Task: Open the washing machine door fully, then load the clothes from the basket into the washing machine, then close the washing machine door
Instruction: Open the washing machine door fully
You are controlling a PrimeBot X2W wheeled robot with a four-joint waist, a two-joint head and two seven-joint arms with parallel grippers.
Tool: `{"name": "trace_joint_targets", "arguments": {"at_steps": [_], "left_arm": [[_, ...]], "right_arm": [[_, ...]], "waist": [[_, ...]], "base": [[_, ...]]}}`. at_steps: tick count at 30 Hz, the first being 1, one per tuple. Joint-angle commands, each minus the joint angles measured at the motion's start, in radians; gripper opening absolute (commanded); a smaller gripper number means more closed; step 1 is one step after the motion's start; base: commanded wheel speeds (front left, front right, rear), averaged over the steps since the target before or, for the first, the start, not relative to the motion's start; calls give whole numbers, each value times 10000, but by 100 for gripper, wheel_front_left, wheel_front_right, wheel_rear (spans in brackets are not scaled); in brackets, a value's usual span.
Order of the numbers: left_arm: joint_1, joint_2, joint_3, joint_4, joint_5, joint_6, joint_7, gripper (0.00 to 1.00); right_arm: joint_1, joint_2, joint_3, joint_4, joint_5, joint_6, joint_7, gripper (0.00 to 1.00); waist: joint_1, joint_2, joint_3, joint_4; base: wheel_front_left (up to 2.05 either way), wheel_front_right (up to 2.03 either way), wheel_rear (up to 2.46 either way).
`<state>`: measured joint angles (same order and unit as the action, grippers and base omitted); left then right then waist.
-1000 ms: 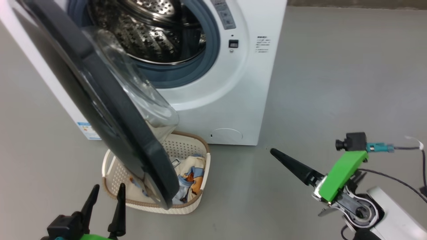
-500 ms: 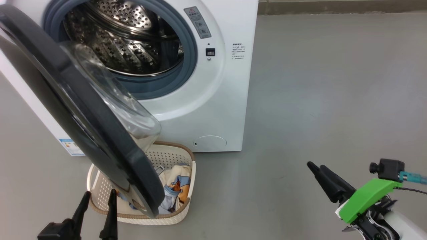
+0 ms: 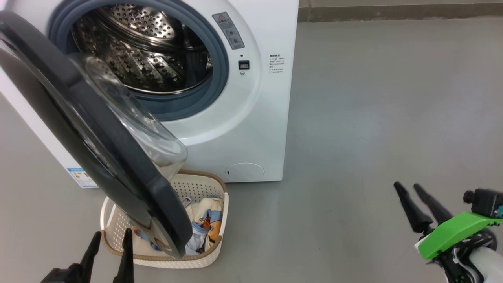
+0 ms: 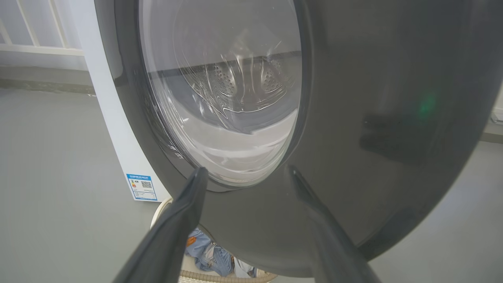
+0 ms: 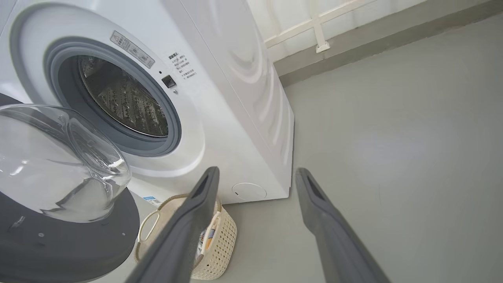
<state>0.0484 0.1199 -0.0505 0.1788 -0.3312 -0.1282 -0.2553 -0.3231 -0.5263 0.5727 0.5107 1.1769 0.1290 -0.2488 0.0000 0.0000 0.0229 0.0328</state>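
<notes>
Step 1 is not finished: the washing machine door [image 3: 98, 149] stands only part-way open, swung out from the washing machine [image 3: 251, 129] with its glass bulge facing the drum [image 3: 145, 59]. Its lower rim hangs right over the basket [image 3: 196, 261]. The basket sits on the floor [image 3: 373, 118] just in front of the machine. The clothes [image 3: 206, 222] lie inside it, half hidden behind the door's black edge. The left gripper [image 3: 112, 232] waits low beside the basket, its jaws spread wide and holding nothing. In the left wrist view it looks at the door's glossy outer face. The right gripper [image 3: 406, 184] hangs well off to the right over bare floor, and its jaws are also released and empty. The next move probably calls for swinging the door further toward the robot's left, either by hooking the rim from outside or by pushing from the inner side. That would uncover the basket before any garment is picked. The edge to watch is the door's lower rim, which passes close above the basket's brown rim. There is plenty of open floor on the right. The left side is tighter, hemmed in by the door, the basket and the machine's corner.
</notes>
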Motion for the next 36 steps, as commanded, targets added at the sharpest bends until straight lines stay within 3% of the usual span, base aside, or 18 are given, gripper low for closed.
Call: {"name": "trace_joint_targets", "arguments": {"at_steps": [1,14,21,36], "left_arm": [[-158,152,393,-279,-26,-25,-65,100],[-218,218,450,-372,26,-25,-65,100],[-200,199,454,-357,39,-25,-65,100],[-443,97,478,-204,12,-25,-65,100]], "right_arm": [[121,-80,-230,-172,-427,17,-125,100],[1685,1216,-3821,-1693,-4969,17,-128,100],[2350,1567,-4442,-2070,-5865,17,-129,100],[2715,1951,-4745,-1855,-6229,17,-129,100]], "waist": [[0,0,-6,13],[0,0,-67,150],[0,0,-73,179],[0,0,46,228]], "base": [[0,0,0],[0,0,0],[0,0,0],[0,0,0]]}}
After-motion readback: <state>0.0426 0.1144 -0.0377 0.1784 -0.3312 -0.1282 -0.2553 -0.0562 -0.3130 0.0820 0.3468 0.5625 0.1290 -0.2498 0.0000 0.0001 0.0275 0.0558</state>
